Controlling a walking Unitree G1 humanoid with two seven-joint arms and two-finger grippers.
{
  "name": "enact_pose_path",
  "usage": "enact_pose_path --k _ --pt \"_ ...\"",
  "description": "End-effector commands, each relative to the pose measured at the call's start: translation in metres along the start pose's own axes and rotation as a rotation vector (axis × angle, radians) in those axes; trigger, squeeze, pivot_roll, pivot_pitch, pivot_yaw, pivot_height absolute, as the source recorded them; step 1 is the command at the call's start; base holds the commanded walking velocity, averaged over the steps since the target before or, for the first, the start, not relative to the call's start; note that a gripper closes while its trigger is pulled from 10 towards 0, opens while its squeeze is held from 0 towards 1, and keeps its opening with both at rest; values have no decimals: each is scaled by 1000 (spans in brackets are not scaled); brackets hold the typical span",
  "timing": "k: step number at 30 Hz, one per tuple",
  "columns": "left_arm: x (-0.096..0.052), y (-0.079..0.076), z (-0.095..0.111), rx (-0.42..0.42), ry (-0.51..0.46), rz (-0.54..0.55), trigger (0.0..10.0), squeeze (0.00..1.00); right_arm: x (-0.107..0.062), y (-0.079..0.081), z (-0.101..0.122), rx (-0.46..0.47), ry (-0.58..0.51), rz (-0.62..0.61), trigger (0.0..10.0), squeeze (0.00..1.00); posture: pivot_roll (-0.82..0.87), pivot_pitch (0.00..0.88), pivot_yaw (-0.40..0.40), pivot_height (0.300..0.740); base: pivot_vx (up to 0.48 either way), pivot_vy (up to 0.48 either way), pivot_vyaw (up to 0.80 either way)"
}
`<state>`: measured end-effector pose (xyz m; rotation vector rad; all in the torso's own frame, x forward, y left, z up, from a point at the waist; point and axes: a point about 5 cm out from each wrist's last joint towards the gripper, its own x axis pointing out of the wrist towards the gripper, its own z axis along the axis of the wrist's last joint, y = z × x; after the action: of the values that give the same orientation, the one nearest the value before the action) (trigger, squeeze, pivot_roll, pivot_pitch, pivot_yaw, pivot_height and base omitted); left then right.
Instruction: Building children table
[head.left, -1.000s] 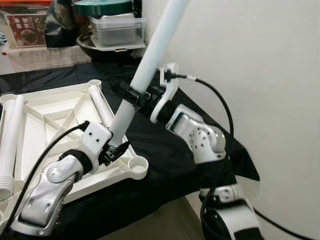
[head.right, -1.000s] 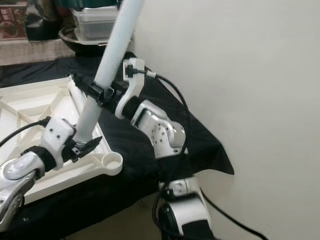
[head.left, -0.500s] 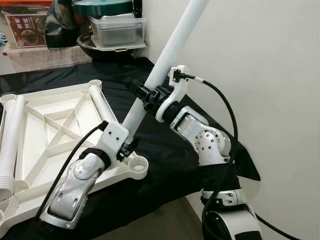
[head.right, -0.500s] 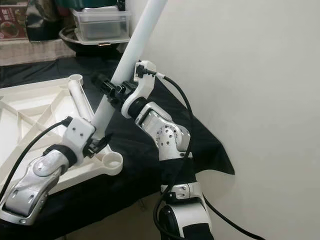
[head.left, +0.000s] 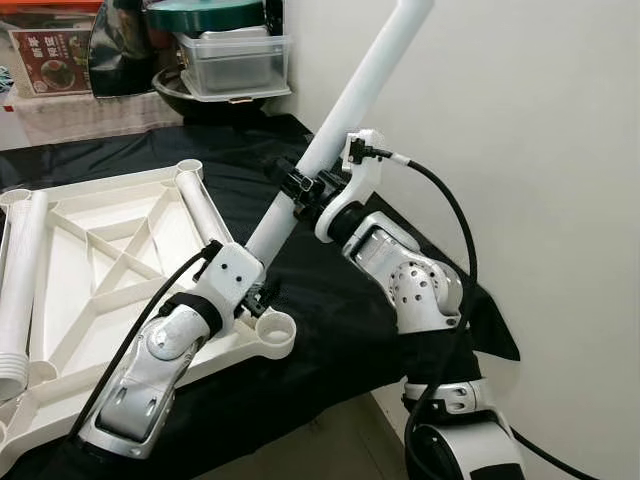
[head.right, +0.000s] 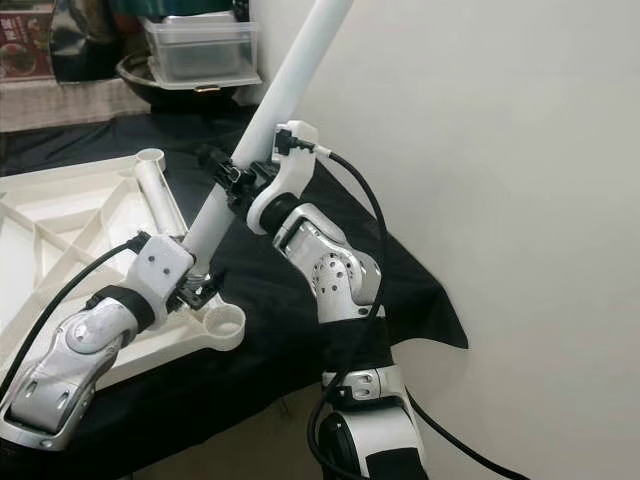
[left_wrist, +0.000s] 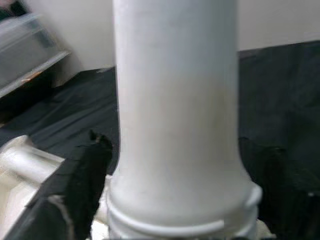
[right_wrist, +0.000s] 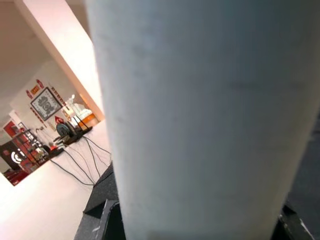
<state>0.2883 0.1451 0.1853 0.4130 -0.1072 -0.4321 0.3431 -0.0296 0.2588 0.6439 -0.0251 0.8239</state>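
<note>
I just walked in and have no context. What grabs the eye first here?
A long white table leg slants up across the scene, gripped by both arms: the left gripper near its lower end, the right gripper at mid-length. Its foot hangs by the near corner socket of the upturned white tabletop lying on black cloth.

Legible text: none | red printed box (head.left: 55, 58), top left: lettering present, too small to be read
</note>
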Motion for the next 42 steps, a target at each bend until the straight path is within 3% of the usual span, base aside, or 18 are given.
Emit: enact_pose_path --k 1,3,5,7,9,10,11,16,17,19,24,42 --pt "-7 8 8 -11 -56 39 10000 1000 0 -2 -25 51 46 -2 0 0 97 0 -73 740 0 0 0" --pt "-20 23 6 -30 -59 124 10000 1000 -2 -17 -13 -20 24 -66 0 0 104 0 -77 740 0 0 0" --pt "-20 23 6 -30 -59 124 10000 1000 -2 -17 -13 -20 24 -66 0 0 104 0 -77 740 0 0 0" --pt "-36 33 5 -46 -68 167 10000 1000 -4 -35 3 -78 -7 -159 0 0 107 0 -79 740 0 0 0" --pt "-56 35 5 -44 -68 156 10000 1000 -9 -55 23 -145 -56 -282 0 0 113 0 -83 740 0 0 0" --pt "-56 35 5 -44 -68 156 10000 1000 -9 -55 23 -145 -56 -282 0 0 113 0 -83 740 0 0 0" --pt "-66 35 3 -58 -59 152 10000 1000 -13 -66 35 -182 -89 -345 0 0 114 0 -83 740 0 0 0" --pt "-85 33 -5 -53 -10 155 10000 961 -23 -82 61 -266 -146 -431 0 0 122 0 -86 740 0 0 0" --pt "-91 36 -12 -41 32 210 10000 0 -28 -88 74 -321 -164 -461 0 0 128 0 -90 740 0 0 0" --pt "-96 37 -23 -34 89 281 10000 0 -35 -96 94 -371 -185 -502 0 0 126 0 -97 740 0 0 0" --pt "-97 32 -27 -78 98 300 10000 0 -36 -99 105 -377 -204 -506 0 0 116 0 -98 740 0 0 0" --pt "-95 21 -31 -140 102 263 10000 0 -26 -102 88 -304 -163 -466 0 0 113 0 -96 740 0 0 0"
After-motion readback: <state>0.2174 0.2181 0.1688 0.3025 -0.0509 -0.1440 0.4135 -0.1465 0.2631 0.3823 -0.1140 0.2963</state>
